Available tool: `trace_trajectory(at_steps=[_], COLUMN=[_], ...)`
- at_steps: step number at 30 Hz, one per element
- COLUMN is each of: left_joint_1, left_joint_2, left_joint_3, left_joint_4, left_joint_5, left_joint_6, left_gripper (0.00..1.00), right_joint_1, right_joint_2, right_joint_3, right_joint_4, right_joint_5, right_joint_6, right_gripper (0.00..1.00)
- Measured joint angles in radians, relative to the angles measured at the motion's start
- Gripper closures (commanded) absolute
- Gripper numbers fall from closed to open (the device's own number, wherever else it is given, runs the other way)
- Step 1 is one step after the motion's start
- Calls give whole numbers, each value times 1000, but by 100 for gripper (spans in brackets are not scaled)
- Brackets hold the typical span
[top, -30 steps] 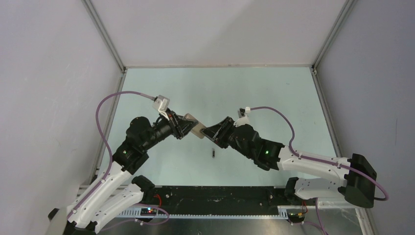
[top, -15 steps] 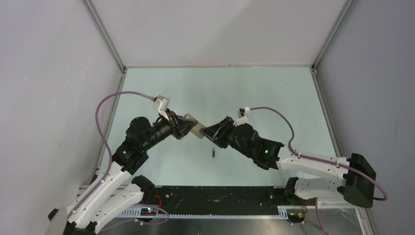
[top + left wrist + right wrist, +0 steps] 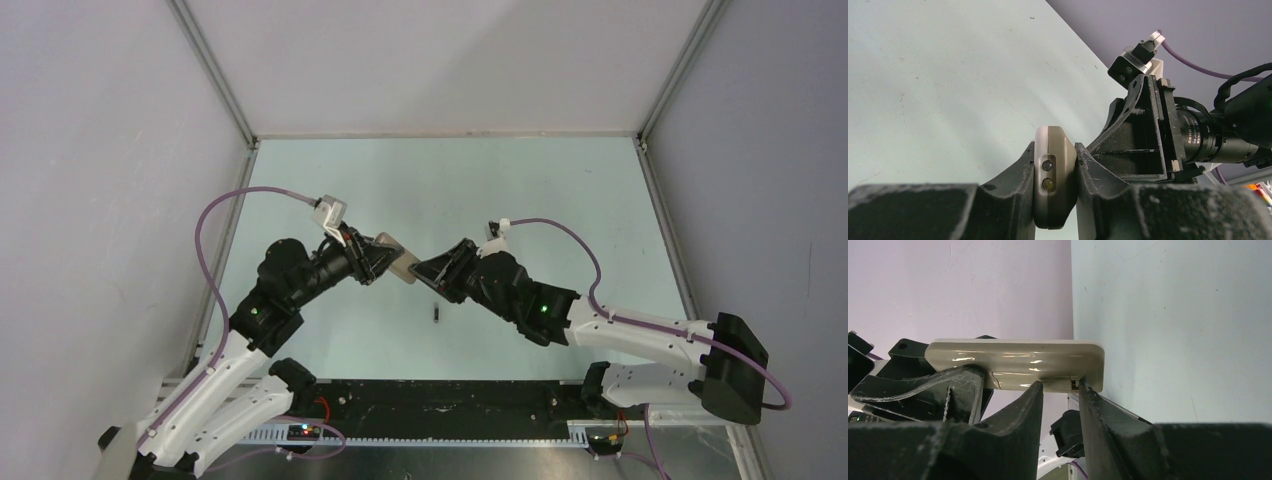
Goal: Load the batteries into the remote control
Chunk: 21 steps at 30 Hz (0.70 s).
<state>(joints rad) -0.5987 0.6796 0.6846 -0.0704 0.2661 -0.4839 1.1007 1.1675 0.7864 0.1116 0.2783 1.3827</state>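
Small dark cylindrical battery (image 3: 436, 314): lay alone on the pale green table top (image 3: 520, 190), nearest the arm bases, below and slightly to the near side of both sets of fingertips; long axis pointed roughly near-to-far.
Bright blue battery: not found in any view.
Right gripper (image 3: 1060, 390): jaws stood narrowly apart with nothing seen between them. Tips were set against the underside edge of the beige-grey oblong plastic remote control (image 3: 1018, 357) near one end, beside a thin seam line (image 3: 994, 380) (possibly the cover's joint, too fine to be sure).
Left gripper (image 3: 1055, 150): clamped across the thickness of the remote control, tight on both flat faces.
Remote's place: held off the table between the two grippers, touching both.
Remote's long axis: ran from the left fingers toward the right gripper. Lay level across the right wrist view, and end-on in the left wrist view with two small lenses (image 3: 1048, 165) facing that camera.
Arm nearer the loose battery: the right, judging from the top view; the left was occupied as holder.
Deciding relation: judged to be the right tips meeting that seam edge from below. The compartment was seemingly not yet opened, and the battery lay unpicked close beneath.
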Motion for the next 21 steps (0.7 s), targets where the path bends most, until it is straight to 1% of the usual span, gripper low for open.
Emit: trace_trajectory(at_steps=[3, 8, 12, 17, 19, 21], left_joint_1=[0, 0, 0, 0, 0, 0], left_joint_2=[0, 0, 1, 1, 1, 1], left_joint_3=[0, 0, -2, -2, -2, -2], left_joint_4=[0, 0, -3, -2, -1, -1], left_joint_5=[0, 2, 4, 8, 8, 5], left_joint_6=[5, 7, 6, 6, 6, 7], left_gripper=[100, 100, 100, 100, 100, 100], right_joint_1=[-1, -2, -2, -3, -3, -3], right_joint_2=[2, 5, 6, 12, 14, 18], right_joint_3=[2, 4, 7, 7, 7, 7], right_joint_4=[-7, -19, -21, -28, -27, -23], right_joint_5=[-2, -6, -10, -11, -16, -17], right_joint_6=[3, 6, 5, 5, 5, 4], right_gripper=[63, 52, 50, 51, 53, 59])
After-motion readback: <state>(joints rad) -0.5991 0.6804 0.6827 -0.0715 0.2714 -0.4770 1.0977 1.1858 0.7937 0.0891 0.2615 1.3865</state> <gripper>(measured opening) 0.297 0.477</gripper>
